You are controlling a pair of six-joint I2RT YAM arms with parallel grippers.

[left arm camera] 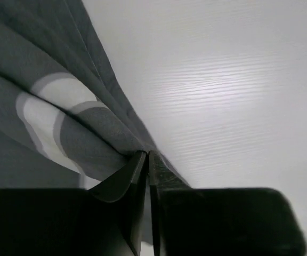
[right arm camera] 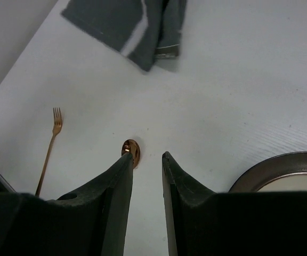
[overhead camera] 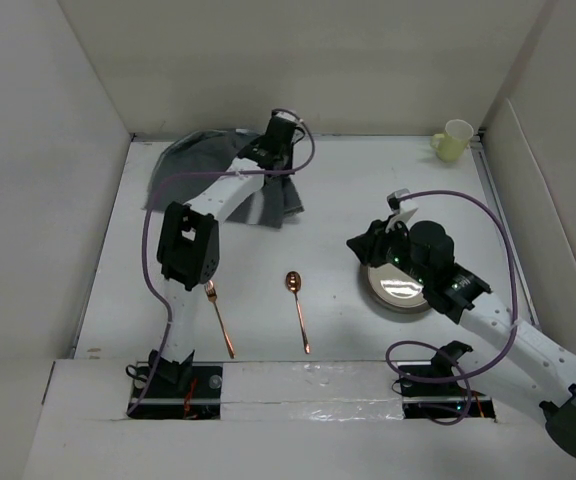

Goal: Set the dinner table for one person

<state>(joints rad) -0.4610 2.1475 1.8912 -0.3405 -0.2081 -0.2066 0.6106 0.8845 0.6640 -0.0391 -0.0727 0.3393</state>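
The white dinner table [overhead camera: 368, 185] carries a dark grey striped placemat [overhead camera: 198, 165], crumpled at the far left. My left gripper [overhead camera: 280, 140] is shut on a fold of the placemat [left arm camera: 79, 122], jaws pinched together at its edge [left arm camera: 146, 154], over the table [left arm camera: 223, 80]. My right gripper [overhead camera: 360, 243] hovers just left of the round plate [overhead camera: 400, 287]. In the right wrist view it [right arm camera: 147, 156] is slightly open and empty, above the table [right arm camera: 239, 80]. A copper spoon [overhead camera: 296, 300] and a copper fork [overhead camera: 219, 318] lie near the front.
A pale yellow cup [overhead camera: 454, 140] stands at the far right corner. White walls close the table on the left, back and right. In the right wrist view the spoon bowl [right arm camera: 131, 150], fork [right arm camera: 51, 141], plate rim [right arm camera: 281, 165] and placemat [right arm camera: 127, 24] show.
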